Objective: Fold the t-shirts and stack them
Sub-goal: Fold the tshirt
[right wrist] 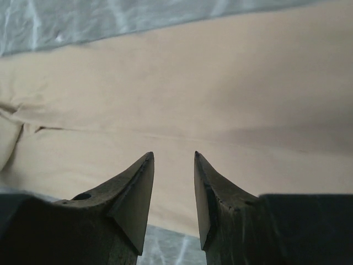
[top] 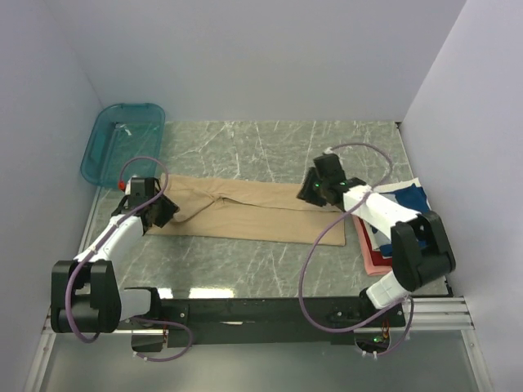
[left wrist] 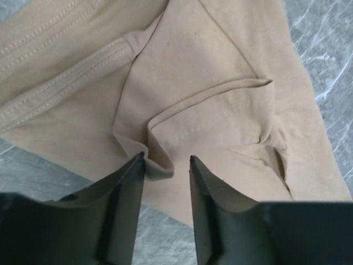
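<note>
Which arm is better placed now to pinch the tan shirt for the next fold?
Probably left: a raised crease of the tan shirt sits between the left hand's open fingers; the right hand faces only flat cloth.

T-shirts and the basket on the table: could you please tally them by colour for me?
Tan t-shirt: 1
Navy t-shirt: 1
Red t-shirt: 1
Pink t-shirt: 1
Teal basket: 1
Total: 5 visible
</note>
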You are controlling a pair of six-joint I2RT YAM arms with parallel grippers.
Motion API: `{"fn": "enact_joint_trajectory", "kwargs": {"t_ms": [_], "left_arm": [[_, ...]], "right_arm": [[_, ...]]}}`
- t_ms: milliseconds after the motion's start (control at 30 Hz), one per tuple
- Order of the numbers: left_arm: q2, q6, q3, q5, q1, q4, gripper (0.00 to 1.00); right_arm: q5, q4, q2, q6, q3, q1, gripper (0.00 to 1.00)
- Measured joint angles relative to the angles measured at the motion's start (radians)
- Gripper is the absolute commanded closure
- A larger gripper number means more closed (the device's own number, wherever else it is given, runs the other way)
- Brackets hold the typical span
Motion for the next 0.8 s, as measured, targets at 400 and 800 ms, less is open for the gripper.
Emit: {"fn": "enact_joint_trajectory", "kwargs": {"t_ms": [400,800], "left_arm": [[-0.092,-0.026,-0.030,-0.009,0.000,-0.023,0.61],[-0.225,-0.058,-0.061,-0.070,0.000,-0.092,0.53]], "right_arm": [[-0.013,-0.092,0.518,-0.155,0.769,0.333,0.58],[-0.043,-0.152,0.881,-0.255,1.204,0.469,0.49]]}}
